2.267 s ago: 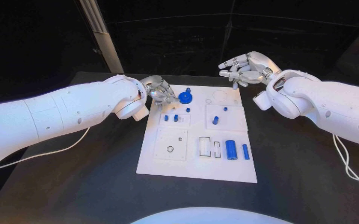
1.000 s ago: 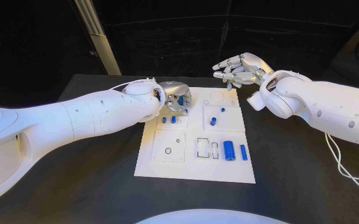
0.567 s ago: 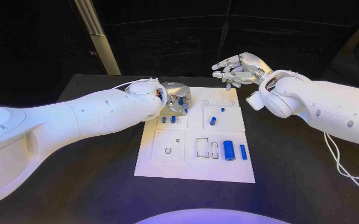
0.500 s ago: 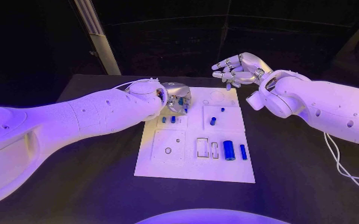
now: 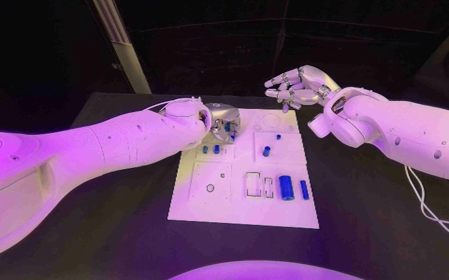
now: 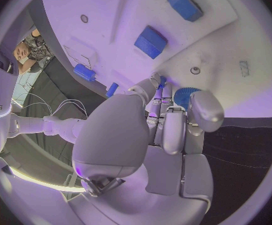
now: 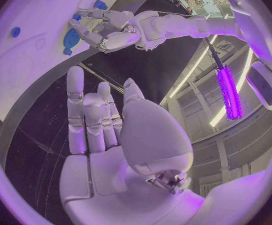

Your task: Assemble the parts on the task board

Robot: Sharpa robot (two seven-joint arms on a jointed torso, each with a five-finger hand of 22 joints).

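A small blue peg (image 6: pixel 185 96) is at the left hand's fingertips over the board (image 5: pixel 239 212); it should be lowered squarely. The right hand (image 5: pixel 298 88) hovers loosely open, holding nothing.

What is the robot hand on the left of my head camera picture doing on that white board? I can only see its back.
Observer: In the left wrist view, the left robot hand has its fingertips at a small blue peg beside a round blue ribbed part on the task board.
Operator: And the other one, is it carrying anything?
Observer: No. The right wrist view shows the right robot hand with its fingers stretched out and nothing in them.
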